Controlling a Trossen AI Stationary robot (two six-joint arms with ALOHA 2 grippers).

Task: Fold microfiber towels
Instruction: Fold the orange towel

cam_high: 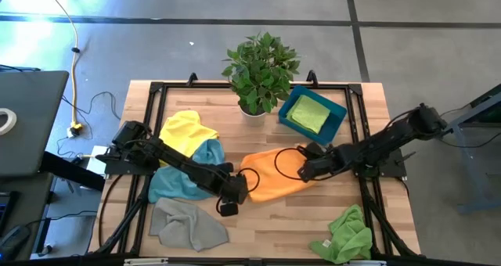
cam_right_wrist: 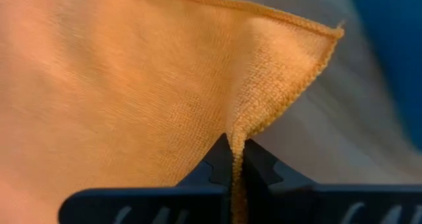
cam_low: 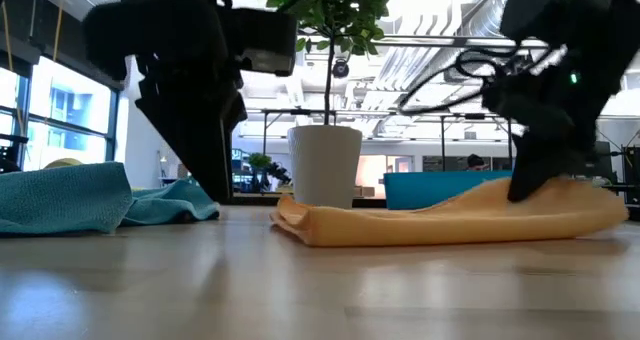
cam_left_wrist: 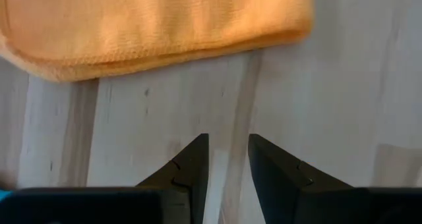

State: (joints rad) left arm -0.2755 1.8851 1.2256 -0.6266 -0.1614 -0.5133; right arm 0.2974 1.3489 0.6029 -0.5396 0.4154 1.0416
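Folding of the orange towel [cam_high: 278,174], which is lying near the middle of the wooden table [cam_high: 297,227], already doubled once along its near edge. The right pincer [cam_high: 307,170] is pinching the towel's corner nearest the teal bin [cam_high: 337,116], its fingers pressed together on a peak of cloth lifted slightly off the table. The left pincer [cam_high: 228,207] is hovering just beside the towel's opposite end, spread slightly and holding nothing. The step in hand appears to be gathering a corner for the next fold; the next move probably calls for carrying that corner across the towel to meet the far edge, with the free pincer steadying the other end. The yellow towel [cam_high: 186,131], light blue towel [cam_high: 184,172], grey towel [cam_high: 188,223] and green towel [cam_high: 346,233] are waiting unfolded around it; another green one [cam_high: 309,114] is lying in the bin. A potted plant [cam_high: 258,70] is standing at the table's far edge, and an open-plan room with ceiling ducts is showing beyond.
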